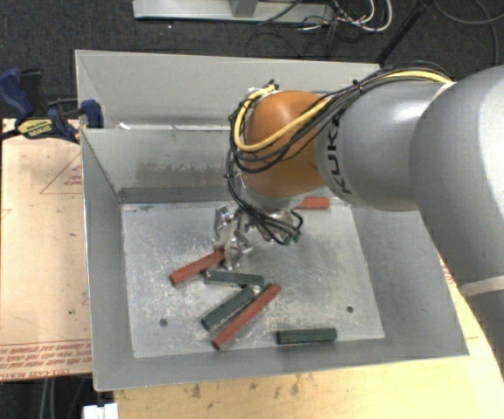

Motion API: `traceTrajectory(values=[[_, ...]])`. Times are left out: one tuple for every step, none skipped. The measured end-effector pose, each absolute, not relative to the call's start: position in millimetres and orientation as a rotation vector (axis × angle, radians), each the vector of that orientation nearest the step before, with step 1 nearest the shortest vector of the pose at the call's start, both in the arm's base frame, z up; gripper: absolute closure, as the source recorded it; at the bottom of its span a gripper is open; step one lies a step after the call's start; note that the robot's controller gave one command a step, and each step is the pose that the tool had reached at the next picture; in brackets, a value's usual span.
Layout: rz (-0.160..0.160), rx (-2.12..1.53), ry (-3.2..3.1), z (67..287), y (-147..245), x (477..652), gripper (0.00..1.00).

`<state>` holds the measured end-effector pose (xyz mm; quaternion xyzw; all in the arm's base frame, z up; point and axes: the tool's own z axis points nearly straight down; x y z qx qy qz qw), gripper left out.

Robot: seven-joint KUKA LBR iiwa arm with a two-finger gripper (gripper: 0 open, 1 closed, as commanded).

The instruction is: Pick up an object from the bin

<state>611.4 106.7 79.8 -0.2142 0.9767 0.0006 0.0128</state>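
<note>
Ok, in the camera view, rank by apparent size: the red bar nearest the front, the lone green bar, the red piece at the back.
1. red bar nearest the front
2. lone green bar, slightly shorter
3. red piece at the back, partly covered, so true size unsure

Silver arm (426, 138), orange wrist cover (282, 138), yellow cables (239, 129), metal pincer (234, 250).

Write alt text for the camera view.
A robot arm's gripper hangs low over the end of a red bar in a grey bin. A small heap of red and green bars lies beside it; one green bar lies apart.
</note>
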Motion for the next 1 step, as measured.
traceTrajectory(values=[[0.0, -0.723, 3.049, 230.7, 103.3, 608.9, 1.0]])
